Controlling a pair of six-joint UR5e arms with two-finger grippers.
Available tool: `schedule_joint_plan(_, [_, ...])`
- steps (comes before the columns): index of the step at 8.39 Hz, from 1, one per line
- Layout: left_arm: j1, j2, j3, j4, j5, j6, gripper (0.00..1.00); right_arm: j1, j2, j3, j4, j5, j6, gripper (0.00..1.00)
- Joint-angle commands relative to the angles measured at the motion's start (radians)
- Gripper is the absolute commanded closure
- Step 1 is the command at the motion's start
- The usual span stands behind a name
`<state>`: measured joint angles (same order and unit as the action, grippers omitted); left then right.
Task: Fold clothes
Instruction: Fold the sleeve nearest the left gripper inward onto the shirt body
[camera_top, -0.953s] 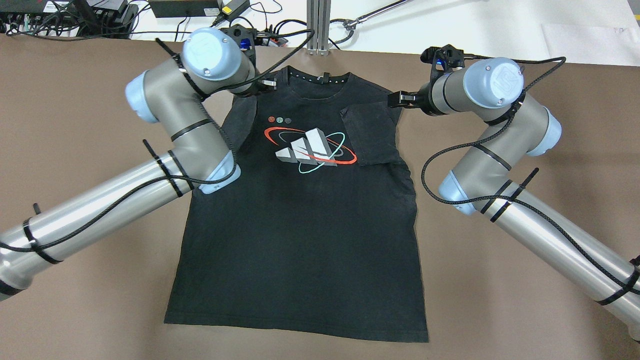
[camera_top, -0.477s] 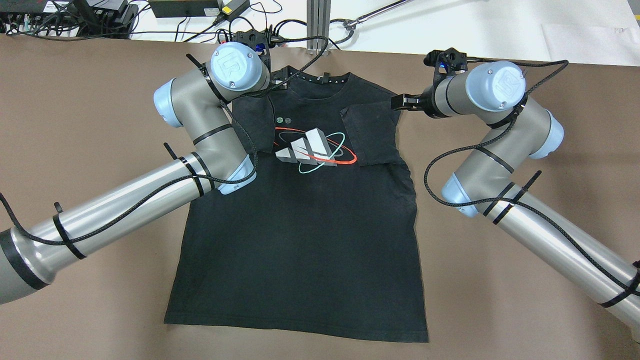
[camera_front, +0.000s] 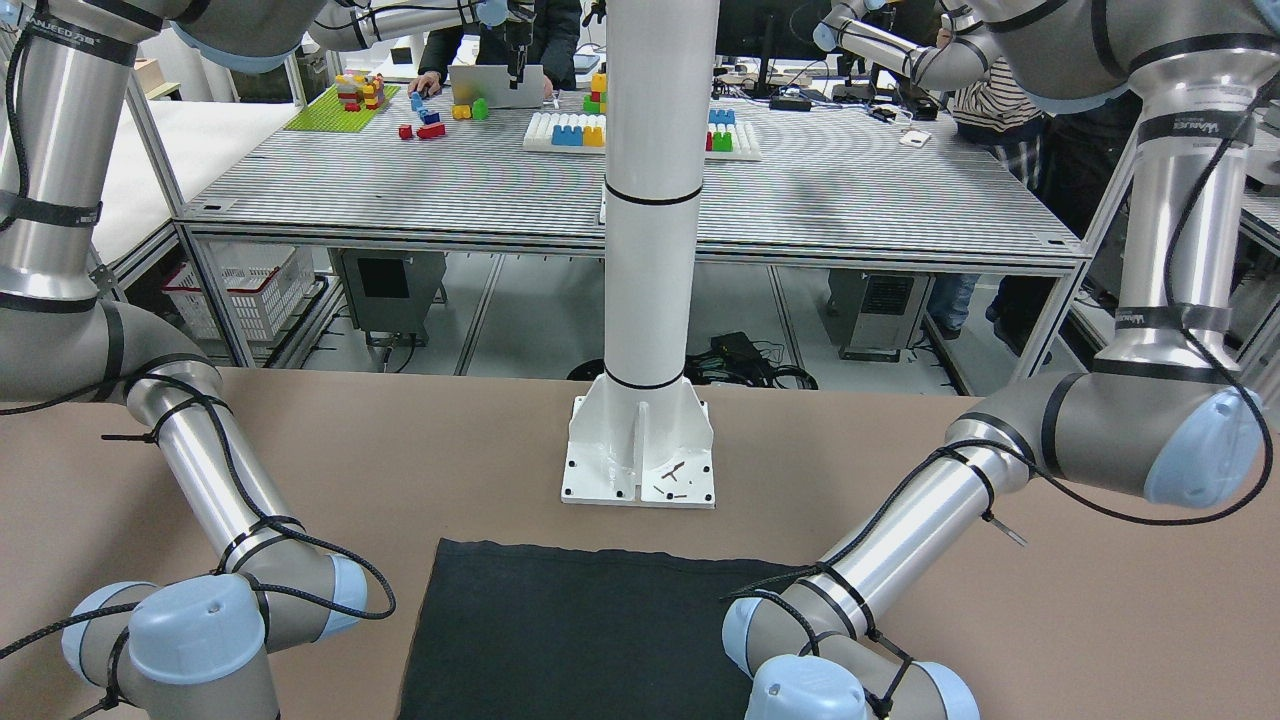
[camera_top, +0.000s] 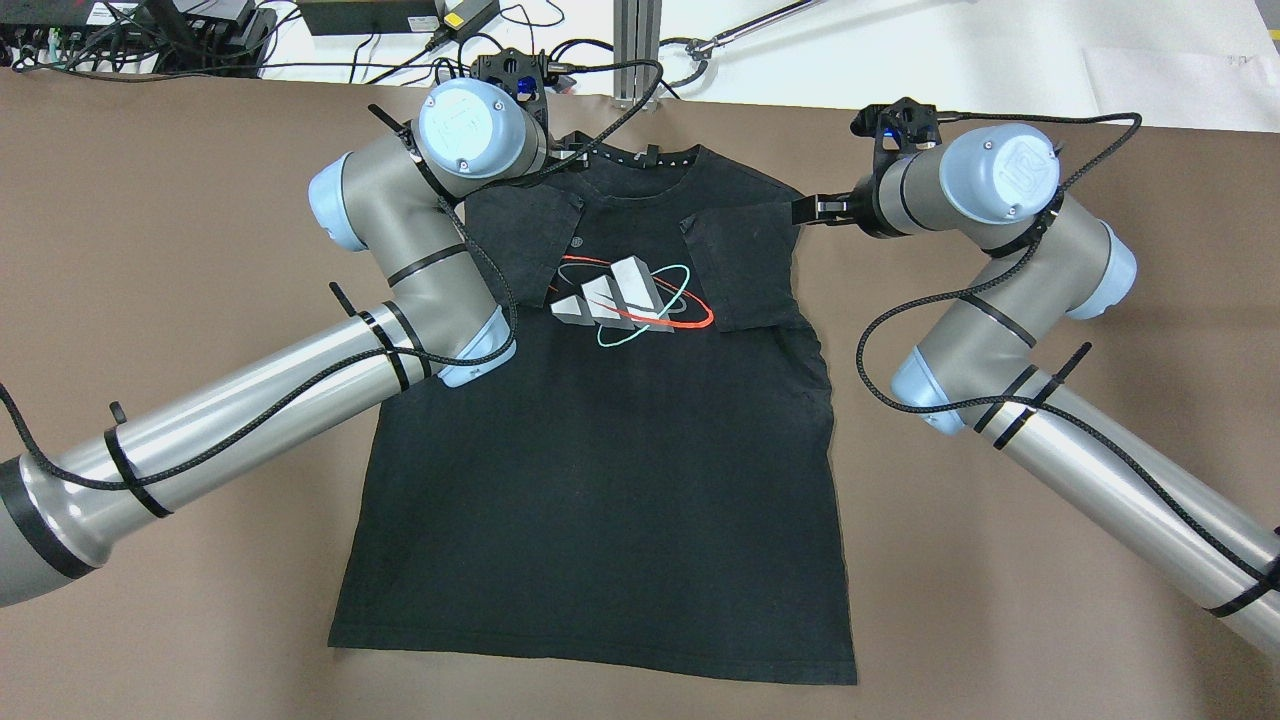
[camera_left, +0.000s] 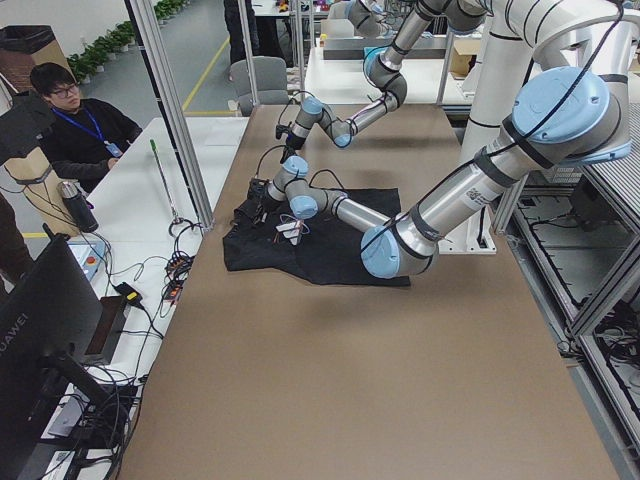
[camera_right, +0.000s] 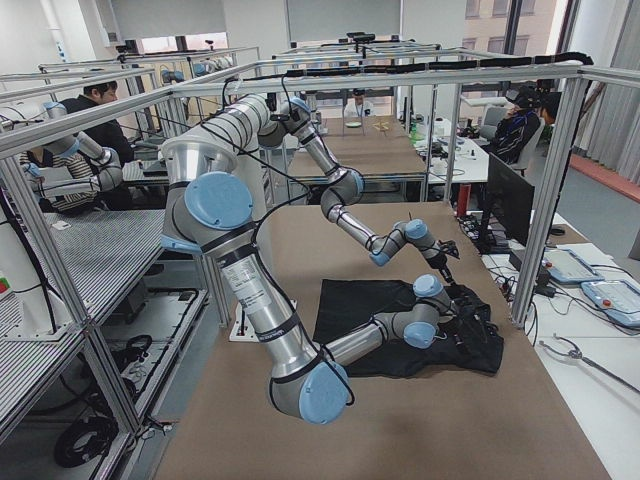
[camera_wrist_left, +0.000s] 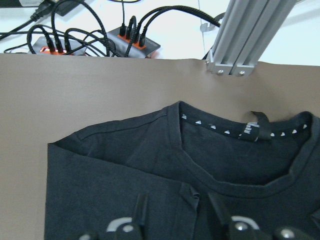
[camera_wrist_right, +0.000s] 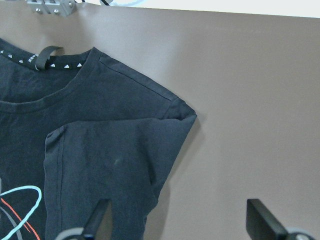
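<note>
The clothes are one black T-shirt (camera_top: 600, 460) with a red, white and teal print, lying flat on the brown table (camera_top: 1000, 600). Both sleeves lie folded in over the chest. My left gripper (camera_top: 568, 162) hovers at the shirt's left shoulder beside the collar (camera_wrist_left: 220, 175). In the left wrist view the gripper (camera_wrist_left: 177, 212) is open, with the folded sleeve's corner lying loose between its fingers. My right gripper (camera_top: 815, 208) stands just off the right shoulder, open wide (camera_wrist_right: 180, 220), one finger (camera_wrist_right: 97, 217) over the folded sleeve's edge, the other above bare table.
An aluminium post (camera_top: 637, 50) and power strips with cables (camera_wrist_left: 130, 42) sit at the table's far edge behind the collar. The white post base (camera_front: 640, 450) stands near the shirt's hem (camera_front: 580, 560). A seated person (camera_left: 75, 130) is beyond the far end.
My left gripper swung the left sleeve inward over the chest, where it now lies covering the small dots above the print. My right gripper drifted slightly outward from the right shoulder.
</note>
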<state>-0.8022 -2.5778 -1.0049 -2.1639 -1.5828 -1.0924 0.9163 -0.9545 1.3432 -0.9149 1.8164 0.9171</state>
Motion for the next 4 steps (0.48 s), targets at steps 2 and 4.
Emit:
schedule_joint_plan(2, [-0.02,0.08,-0.165,-0.005,-0.147,-0.037,0.06,0.003,-0.077,0.133,-0.011,0.011,-0.058,0.06])
schedule_joint_plan(4, [-0.018,0.171,-0.268,-0.008,-0.183,-0.037,0.06,0.009,-0.107,0.27,-0.168,0.047,-0.014,0.06])
